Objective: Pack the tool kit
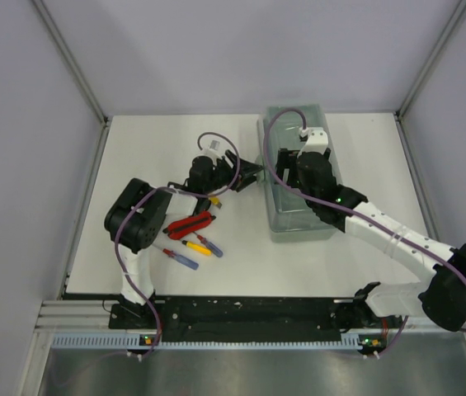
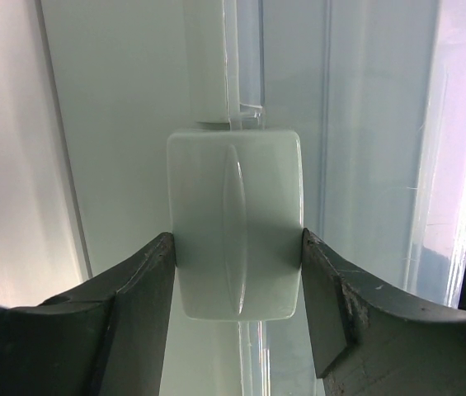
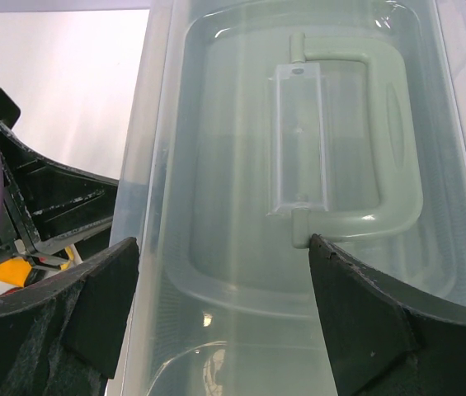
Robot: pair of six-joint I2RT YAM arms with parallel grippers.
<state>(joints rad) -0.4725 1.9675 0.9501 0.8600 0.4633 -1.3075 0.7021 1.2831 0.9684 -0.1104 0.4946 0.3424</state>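
Toolbox [image 1: 292, 216], grey-green plastic with its clear handled lid [image 3: 216, 165] shut, sits far right-centre on the white table [image 1: 158, 140]. Left gripper [image 1: 253, 172] is pinching the pale side latch [image 2: 234, 223], and right gripper [image 3: 220, 247] hangs wide open over the lid. Red-handled pliers [image 1: 190, 224] and screwdrivers [image 1: 195, 247] are lying by the left arm [image 1: 134, 219].

The left arm [image 1: 134, 268] has a white lower link between bulky black joint housings. The right arm [image 1: 385, 233] has longer white links, a large black housing at its elbow and a small green light partway along. A purple cable [image 1: 120, 260] loops loosely beside each arm. Both bases are bolted to a black rail [image 1: 249, 312] carrying small green and orange lights. The left gripper [image 2: 237, 247] and right gripper [image 3: 223, 243] have broad, curved, matte dark fingers [image 3: 364, 322] with pale, scuffed edges.
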